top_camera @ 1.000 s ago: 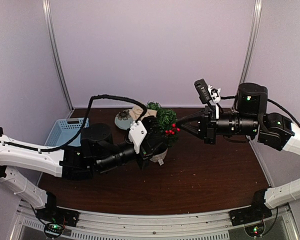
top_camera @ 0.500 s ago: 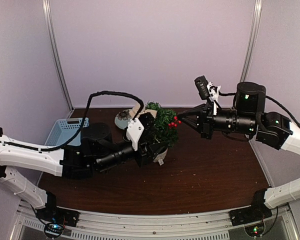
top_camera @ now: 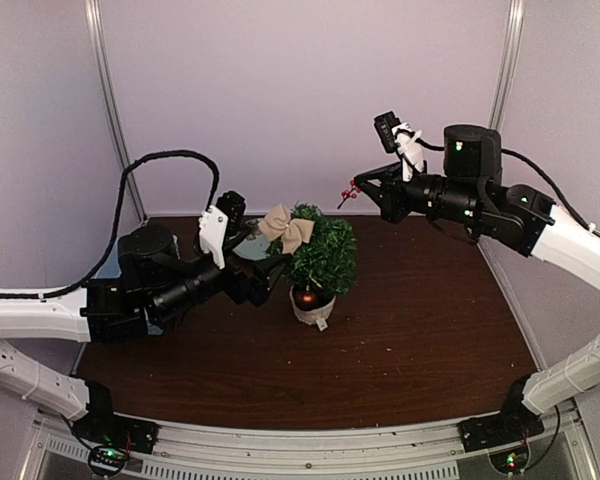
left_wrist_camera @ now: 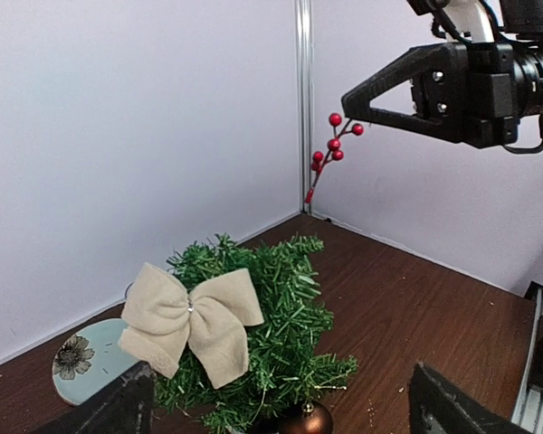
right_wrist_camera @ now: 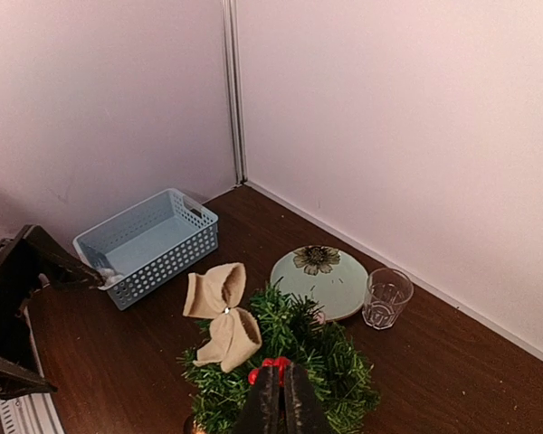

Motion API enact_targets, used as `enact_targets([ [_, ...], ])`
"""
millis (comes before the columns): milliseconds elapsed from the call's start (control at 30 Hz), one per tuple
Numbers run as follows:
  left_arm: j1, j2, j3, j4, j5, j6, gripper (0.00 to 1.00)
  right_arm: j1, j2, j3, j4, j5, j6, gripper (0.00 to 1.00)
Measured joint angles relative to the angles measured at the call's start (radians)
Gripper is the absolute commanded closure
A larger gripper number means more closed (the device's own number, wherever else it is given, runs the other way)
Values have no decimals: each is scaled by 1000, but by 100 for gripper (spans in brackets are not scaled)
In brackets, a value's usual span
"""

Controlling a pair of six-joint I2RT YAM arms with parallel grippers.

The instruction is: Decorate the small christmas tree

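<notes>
Fingers, left: the left fingers (left_wrist_camera: 118, 407) are spread wide and nothing is clasped between them; they are held high, just left of the tree and aimed at it.
Fingers, right: the right fingers (left_wrist_camera: 389, 81) are pressed together on a red berry sprig (left_wrist_camera: 330, 154), which is held raised in the air, above and to the right of the tree and apart from it.
Sprig: its berries are clustered by the fingertips, and the thin stem slants downward away from them.
Tree, place: the small christmas tree (top_camera: 325, 255) is seen near the middle of the table (top_camera: 410, 330), toward the back, between the two arms.
Tree, axis: it stands upright in its off-white pot (top_camera: 313, 308); the long axis is vertical and the tip points up.
Tree, trimmings: a beige bow (left_wrist_camera: 192, 316) is set on the upper left side, and a copper bauble (top_camera: 306, 297) hangs low, just above the pot's rim.
Writing: a small white tag (top_camera: 321, 323) is seen at the pot's foot; any print on it is too small to be read.
Plate: a pale green plate (right_wrist_camera: 319, 280) with a dark flower drawn on it lies behind the tree.
Cup: a clear glass cup (right_wrist_camera: 385, 298) stands just beside the plate.
Basket: a light blue perforated basket (right_wrist_camera: 149, 244) is placed in the far left corner.
</notes>
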Motion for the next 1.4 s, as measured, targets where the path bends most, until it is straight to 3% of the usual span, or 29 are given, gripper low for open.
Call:
enact_targets([
  [367, 0, -28, -27, -38, -38, -17, 2, -60, 219, 109, -36, -8, -45, 100],
  [767, 0, -34, -32, -45, -47, -16, 2, -65, 320, 124, -66, -56, -45, 100],
  [1233, 33, -28, -42, -54, -89, -73, 2, -68, 309, 145, -98, -58, -31, 45],
  [1400, 84, -40, -106, -67, -107, -164, 3, -72, 242, 145, -103, -55, -25, 34],
])
